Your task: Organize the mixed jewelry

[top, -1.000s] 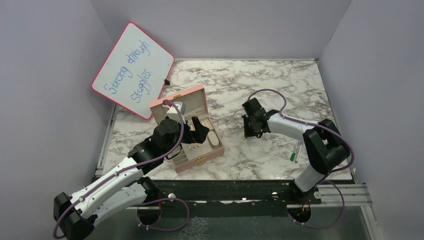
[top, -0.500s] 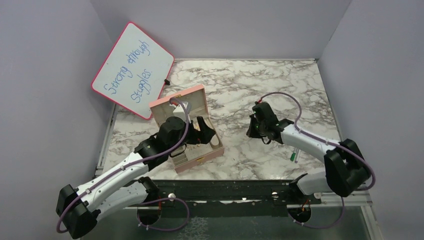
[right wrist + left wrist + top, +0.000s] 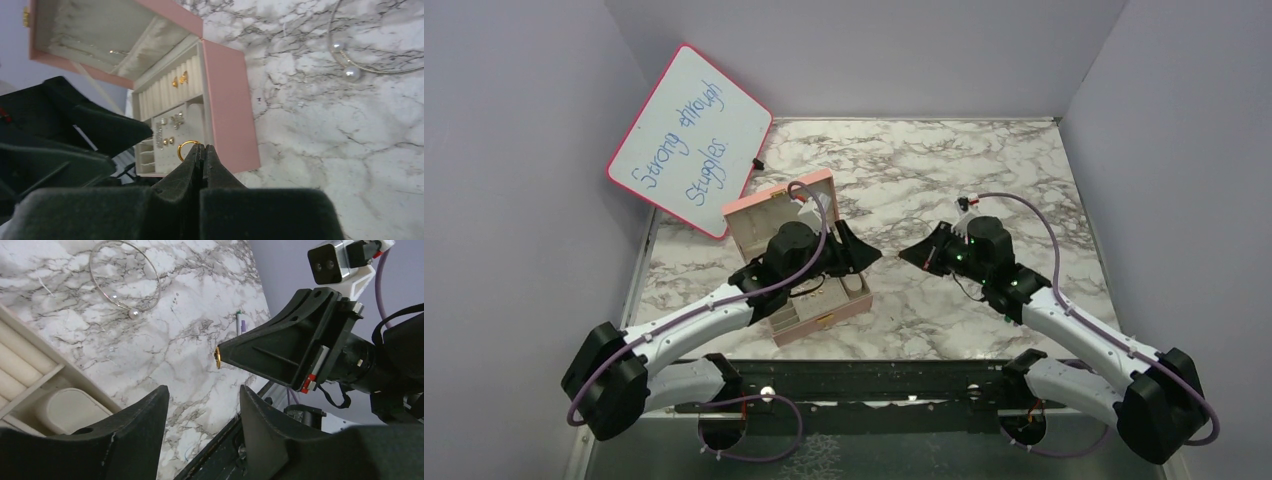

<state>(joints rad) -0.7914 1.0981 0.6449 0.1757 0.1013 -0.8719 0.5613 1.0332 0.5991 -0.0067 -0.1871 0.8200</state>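
Note:
My right gripper (image 3: 202,146) is shut on a small gold ring (image 3: 183,148), pinched at its very tips. In the left wrist view the same ring (image 3: 217,358) sticks out of the right gripper's fingertips (image 3: 280,352), just beyond my left gripper (image 3: 202,390). The left gripper is open with nothing between its fingers. From above, the left gripper (image 3: 861,252) and right gripper (image 3: 906,252) point at each other, tips a short gap apart, right of the open pink box (image 3: 824,320). More mixed jewelry, gold studs (image 3: 179,80) and small pieces (image 3: 167,141), lies in the box's compartments (image 3: 227,100).
A thin wire bracelet with pearl ends (image 3: 133,314) lies on the marble behind the grippers, its pearl (image 3: 352,73) also in the right wrist view. A pen (image 3: 239,322) lies near the right arm. A whiteboard (image 3: 689,140) leans at the back left.
The right gripper rose and turned left with the ring toward the left gripper. The left gripper moved right, out over the box's edge, and its jaws narrowed.

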